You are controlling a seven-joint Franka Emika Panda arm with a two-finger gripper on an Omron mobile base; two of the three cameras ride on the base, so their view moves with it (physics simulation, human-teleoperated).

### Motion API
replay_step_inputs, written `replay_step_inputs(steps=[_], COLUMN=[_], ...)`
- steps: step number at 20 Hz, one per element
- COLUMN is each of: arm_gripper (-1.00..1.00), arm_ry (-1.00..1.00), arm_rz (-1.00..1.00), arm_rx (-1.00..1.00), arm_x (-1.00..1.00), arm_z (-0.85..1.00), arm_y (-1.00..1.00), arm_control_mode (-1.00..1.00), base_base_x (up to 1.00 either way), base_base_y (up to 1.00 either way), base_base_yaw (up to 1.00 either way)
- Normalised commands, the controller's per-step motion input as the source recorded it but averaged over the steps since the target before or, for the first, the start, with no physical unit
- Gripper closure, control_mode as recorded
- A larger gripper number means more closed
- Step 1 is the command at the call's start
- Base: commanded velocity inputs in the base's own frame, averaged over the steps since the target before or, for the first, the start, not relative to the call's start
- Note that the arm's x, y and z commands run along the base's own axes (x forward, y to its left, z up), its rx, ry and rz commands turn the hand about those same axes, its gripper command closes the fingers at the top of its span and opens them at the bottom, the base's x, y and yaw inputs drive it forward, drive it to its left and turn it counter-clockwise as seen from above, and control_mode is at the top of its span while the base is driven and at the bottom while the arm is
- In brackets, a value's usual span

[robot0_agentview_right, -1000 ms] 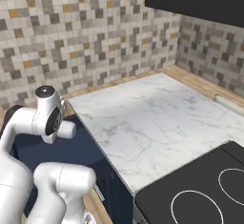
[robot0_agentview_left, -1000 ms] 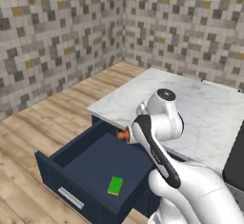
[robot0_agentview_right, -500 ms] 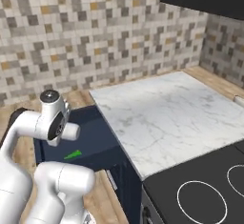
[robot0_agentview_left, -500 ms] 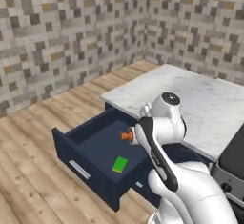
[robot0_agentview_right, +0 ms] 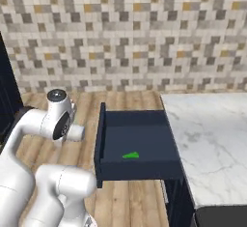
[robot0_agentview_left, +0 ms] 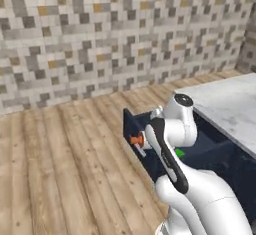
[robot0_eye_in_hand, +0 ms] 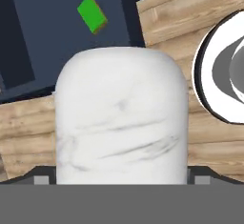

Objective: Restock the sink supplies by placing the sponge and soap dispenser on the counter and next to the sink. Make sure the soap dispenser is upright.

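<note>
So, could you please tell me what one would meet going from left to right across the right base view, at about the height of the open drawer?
The arm's white elbow joint → the dark navy open drawer with the green sponge inside it → the white marble counter.

Your arm is glossy white with rounded, bulbous links, a dark strip running along one link, dark grey discs capping the joints, black seams ringing each joint
</note>
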Motion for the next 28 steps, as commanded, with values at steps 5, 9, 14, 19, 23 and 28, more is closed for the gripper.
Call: replay_step_inputs(steps=[5, 9, 14, 19, 23, 28], arm_gripper=[1.0, 1.0, 1.0, 1.0, 1.0, 1.0], arm_ry=[0.0, 0.0, 0.0, 0.0, 0.0, 0.0], arm_rz=[0.0, 0.0, 0.0, 0.0, 0.0, 0.0], arm_rx=[0.0, 0.0, 0.0, 0.0, 0.0, 0.0], arm_x=[0.0, 0.0, 0.0, 0.0, 0.0, 0.0], arm_z=[0.0, 0.0, 0.0, 0.0, 0.0, 0.0], arm_y=[0.0, 0.0, 0.0, 0.0, 0.0, 0.0], arm_control_mode=[1.0, 1.0, 1.0, 1.0, 1.0, 1.0], base_base_x=[-0.06, -0.12, -0.14, 0.23, 0.16, 0.47], base_base_y=[0.86, 0.94, 0.94, 0.48, -0.04, 0.0], base_base_yaw=[0.74, 0.72, 0.72, 0.74, 0.75, 0.82])
